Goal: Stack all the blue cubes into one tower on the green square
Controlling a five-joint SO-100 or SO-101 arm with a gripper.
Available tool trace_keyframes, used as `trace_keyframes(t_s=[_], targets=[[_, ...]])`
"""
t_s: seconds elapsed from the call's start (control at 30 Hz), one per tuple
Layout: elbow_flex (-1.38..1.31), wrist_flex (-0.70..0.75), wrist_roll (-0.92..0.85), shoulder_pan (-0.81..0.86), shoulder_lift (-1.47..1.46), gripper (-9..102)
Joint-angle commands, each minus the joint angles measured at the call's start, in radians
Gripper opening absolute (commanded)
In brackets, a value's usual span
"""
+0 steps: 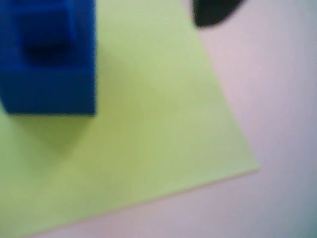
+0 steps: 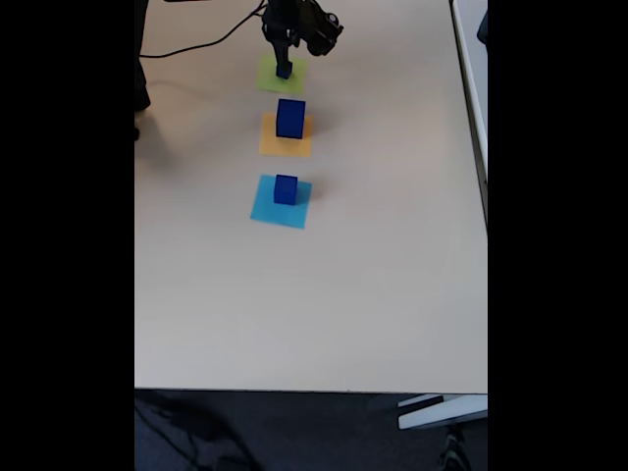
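A pale table takes up most of the fixed view, with dark floor along its near edge and a black cable trailing across its far left corner.

Three paper squares lie in a line down the table, well apart from the edges. The light-blue square is nearest, the orange square sits just beyond it, and the green square is farthest.

The biggest blue cube stands on the orange square. A mid-sized blue cube stands on the light-blue square. On the green square, a small blue cube sits right under the arm, which reaches in from the far edge.

The gripper hangs just above that small cube; at this range I cannot tell how far its fingers are parted or whether they touch the cube.

In the wrist view, blurred, a blue cube rests on the far left part of the green square, with what looks like a smaller blue block on top of it. A dark finger tip pokes in at the top edge, to the right of the cube and apart from it.
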Motion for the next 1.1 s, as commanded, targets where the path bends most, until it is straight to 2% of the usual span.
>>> trace_keyframes(t_s=[0.0, 0.67, 1.07], targets=[[0.005, -0.009, -0.023, 0.003, 0.051, 28], [0.017, 0.0, -0.046, 0.009, 0.098, 27], [0.008, 0.067, -0.083, 0.023, 0.143, 26]])
